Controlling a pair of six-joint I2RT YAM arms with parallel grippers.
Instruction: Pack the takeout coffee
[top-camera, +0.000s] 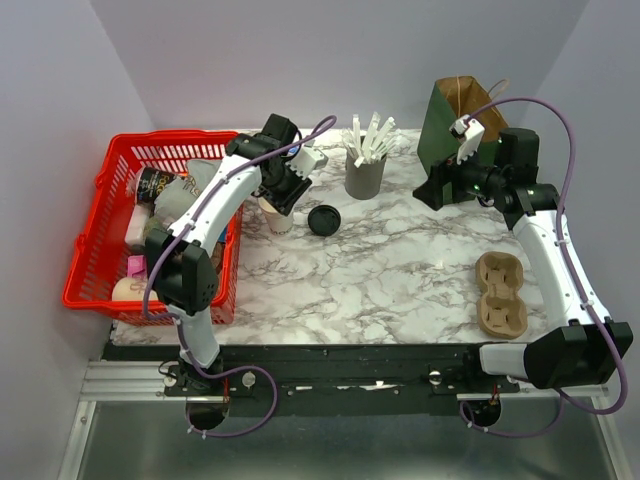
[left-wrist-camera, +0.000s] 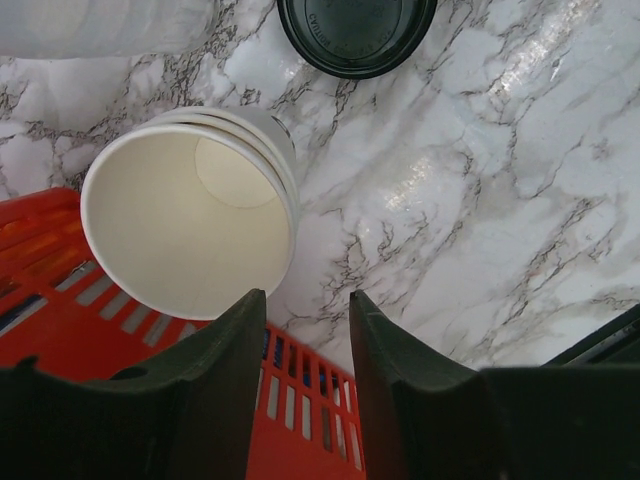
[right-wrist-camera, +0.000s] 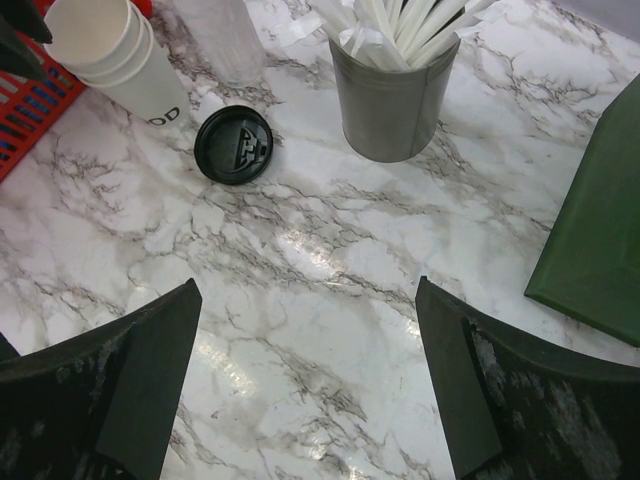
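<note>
The paper cup (left-wrist-camera: 185, 230), top of a nested stack, stands empty and without lid at the left of the left wrist view, beside the red basket (left-wrist-camera: 40, 290). Its black lid (right-wrist-camera: 233, 145) lies apart on the counter (right-wrist-camera: 330, 260). The cup seems light and easy to crush, so better to take its wall gently. The left fingers (left-wrist-camera: 220, 370) are partly open on nothing, and the right fingers (right-wrist-camera: 140, 380) are wide open. Only the top view shows the brown cup carrier (top-camera: 500, 292).

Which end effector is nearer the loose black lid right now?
Left. The left end effector sits just left of the black lid, beside the paper cups; the right end effector hangs farther off to its right.
</note>
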